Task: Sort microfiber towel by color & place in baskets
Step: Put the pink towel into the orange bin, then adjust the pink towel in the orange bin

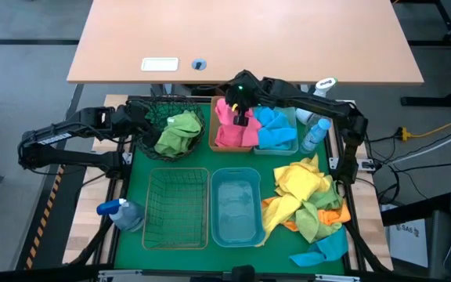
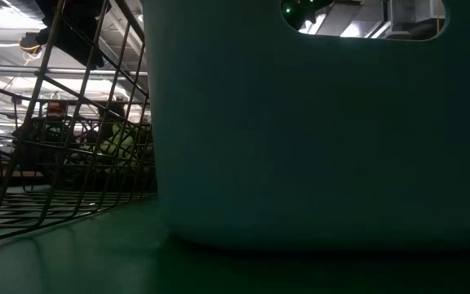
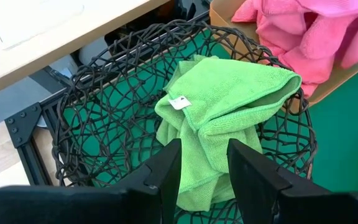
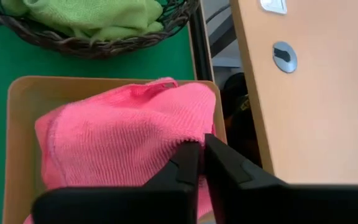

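Sorting towels by colour: pink towel at the amber bin.

My right gripper (image 4: 201, 163) hangs over the amber bin (image 1: 213, 125), fingers nearly closed with pink towel (image 4: 123, 143) in the gap, apparently to lay it with its own colour. My left gripper (image 3: 204, 171), fingers parted and empty, waits over the green towel (image 3: 229, 99) in the mesh basket (image 3: 92, 106). Unsorted towels (image 1: 304, 200) lie heaped on the counter (image 1: 135, 184).

In the low view, the pale blue bin (image 2: 317, 131) hides everything behind it.
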